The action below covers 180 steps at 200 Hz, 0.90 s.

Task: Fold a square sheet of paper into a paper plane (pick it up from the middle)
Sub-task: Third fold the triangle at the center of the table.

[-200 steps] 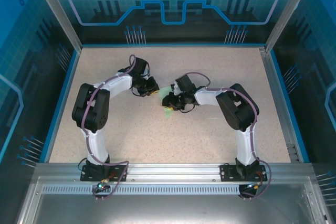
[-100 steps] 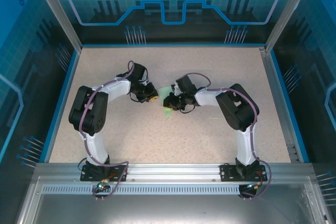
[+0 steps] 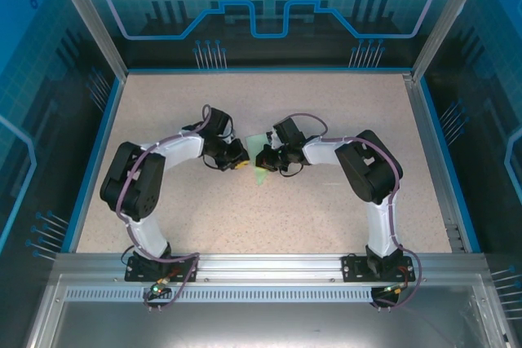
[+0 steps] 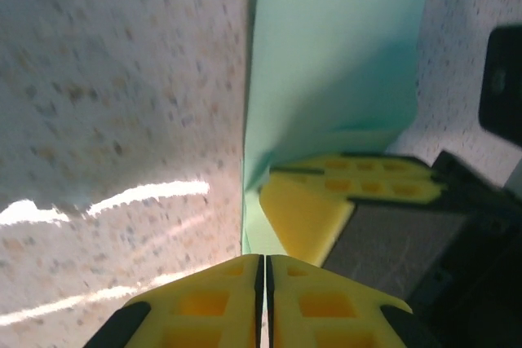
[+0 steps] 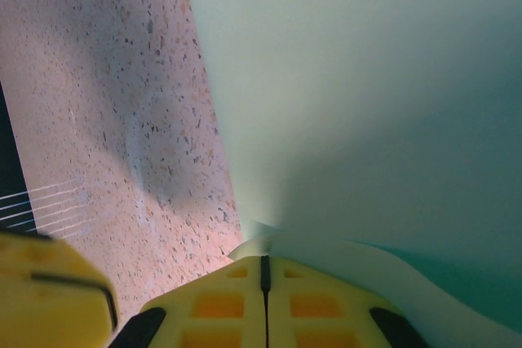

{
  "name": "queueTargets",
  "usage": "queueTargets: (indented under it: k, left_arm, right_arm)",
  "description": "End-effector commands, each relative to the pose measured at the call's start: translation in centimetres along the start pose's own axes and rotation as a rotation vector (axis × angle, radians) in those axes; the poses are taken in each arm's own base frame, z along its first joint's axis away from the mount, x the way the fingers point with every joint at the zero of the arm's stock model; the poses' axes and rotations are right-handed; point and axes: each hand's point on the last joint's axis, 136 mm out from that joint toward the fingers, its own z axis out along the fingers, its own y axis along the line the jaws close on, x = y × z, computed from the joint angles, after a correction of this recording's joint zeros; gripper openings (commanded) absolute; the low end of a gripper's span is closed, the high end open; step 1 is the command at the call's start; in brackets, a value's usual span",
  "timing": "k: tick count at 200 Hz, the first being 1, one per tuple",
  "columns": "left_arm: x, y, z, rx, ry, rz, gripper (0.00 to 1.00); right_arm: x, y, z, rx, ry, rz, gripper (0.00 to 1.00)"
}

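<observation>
On the speckled beige table [image 3: 326, 218], the pale mint-green sheet of paper [image 4: 326, 55] sits mid-table between the two arms. The left gripper [image 4: 263, 265] is nearly shut but empty just off its left edge and the right gripper [image 5: 263, 262] is pinched shut on it just beside. With only the right grip on so thin a sheet, I judge that an uneven pull or twist could tear it, slip it from the pads, or drag the crease crooked. The paper looks plain and smooth, partly folded, and bows softly where the right pads bite.
</observation>
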Motion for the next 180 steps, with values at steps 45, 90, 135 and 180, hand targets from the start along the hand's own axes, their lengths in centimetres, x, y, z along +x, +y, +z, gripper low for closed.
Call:
queueTargets:
  k: [45,90,135,180]
  left_arm:
    - [1.6,-1.0,1.0,0.053,0.027,-0.002,0.09]
    - [0.0,-1.3,1.7,0.039,-0.011,-0.009,0.02]
    - [1.8,-0.2,1.4,0.041,0.024,-0.035,0.01]
    - [4.5,-1.2,1.8,0.132,0.097,-0.030,0.01]
  right_arm:
    - [1.6,-3.1,0.8,0.111,0.052,0.042,0.01]
    - [1.6,-3.2,0.8,0.116,0.050,0.047,0.00]
    - [1.4,-3.3,0.7,0.120,0.051,0.057,0.00]
    - [1.4,-3.3,0.8,0.118,0.057,0.068,0.00]
